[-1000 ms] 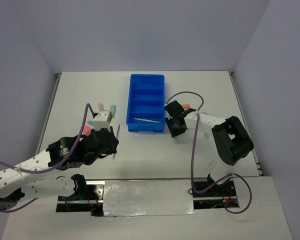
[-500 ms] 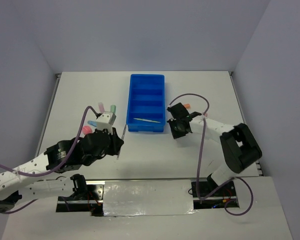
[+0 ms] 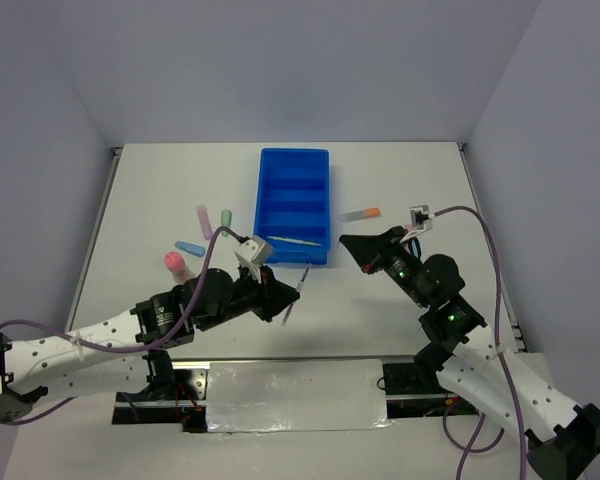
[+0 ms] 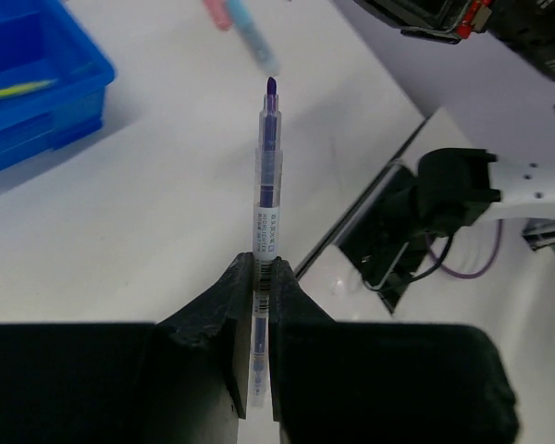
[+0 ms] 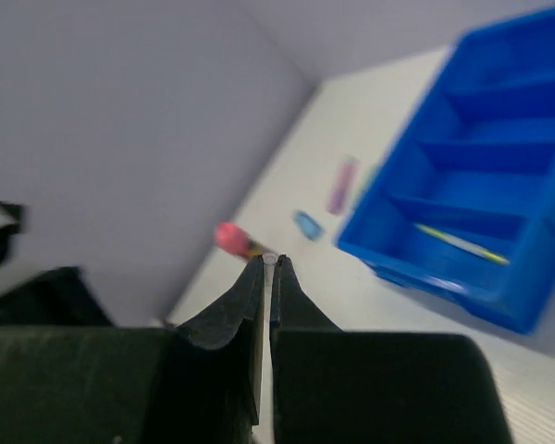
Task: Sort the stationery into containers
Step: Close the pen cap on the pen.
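The blue tray (image 3: 295, 160) stands mid-table, with a yellow stick (image 3: 295, 241) in its nearest compartment. My left gripper (image 3: 283, 297) is shut on a thin grey pen with a purple tip (image 4: 268, 176), held above the table just in front of the tray's near right corner. My right gripper (image 3: 348, 243) is raised right of the tray, jaws closed and empty. An orange-grey marker (image 3: 362, 213) lies right of the tray. Pink (image 3: 175, 262), blue (image 3: 190, 247), purple (image 3: 204, 220) and green (image 3: 226, 218) markers lie left of it.
The tray's other three compartments hold nothing I can see. The table's near edge, with the arm bases and cables (image 3: 280, 385), runs below both grippers. Grey walls close the table at the back and sides.
My left gripper has carried the pen rightwards from left of the tray to in front of its near right corner. My right arm has lifted and pulled back from the table.
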`<move>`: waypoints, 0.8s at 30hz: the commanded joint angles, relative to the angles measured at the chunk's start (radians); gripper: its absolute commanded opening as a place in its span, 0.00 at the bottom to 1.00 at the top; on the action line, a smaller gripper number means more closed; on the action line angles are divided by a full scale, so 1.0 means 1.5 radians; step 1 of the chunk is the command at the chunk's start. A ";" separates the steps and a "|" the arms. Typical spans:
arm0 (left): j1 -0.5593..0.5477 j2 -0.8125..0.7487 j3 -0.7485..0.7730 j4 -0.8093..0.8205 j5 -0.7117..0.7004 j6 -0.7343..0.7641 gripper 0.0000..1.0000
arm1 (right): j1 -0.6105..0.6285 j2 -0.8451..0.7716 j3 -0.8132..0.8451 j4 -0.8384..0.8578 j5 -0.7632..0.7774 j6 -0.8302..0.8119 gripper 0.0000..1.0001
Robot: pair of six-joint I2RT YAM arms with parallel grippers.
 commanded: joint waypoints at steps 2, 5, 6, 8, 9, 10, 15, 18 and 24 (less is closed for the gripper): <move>0.000 0.010 -0.012 0.232 0.101 0.028 0.00 | 0.035 -0.065 -0.026 0.205 -0.021 0.129 0.00; 0.000 0.015 -0.028 0.286 0.123 0.027 0.00 | 0.069 -0.092 -0.046 0.267 0.014 0.148 0.00; 0.000 0.015 -0.031 0.294 0.123 0.026 0.00 | 0.076 -0.095 -0.047 0.267 0.022 0.148 0.00; 0.000 0.013 -0.039 0.311 0.125 0.022 0.00 | 0.099 -0.104 -0.047 0.276 0.039 0.146 0.00; 0.000 0.012 -0.041 0.317 0.128 0.022 0.00 | 0.104 -0.104 -0.047 0.279 0.039 0.145 0.00; 0.000 0.012 -0.044 0.321 0.129 0.022 0.00 | 0.108 -0.102 -0.042 0.278 0.039 0.144 0.00; 0.000 0.008 -0.045 0.321 0.128 0.021 0.00 | 0.133 -0.094 -0.041 0.282 0.036 0.134 0.00; 0.000 0.005 -0.049 0.322 0.126 0.021 0.00 | 0.139 -0.088 -0.040 0.285 0.033 0.128 0.00; 0.000 -0.006 -0.054 0.324 0.122 0.024 0.00 | 0.145 -0.085 -0.045 0.291 0.030 0.128 0.00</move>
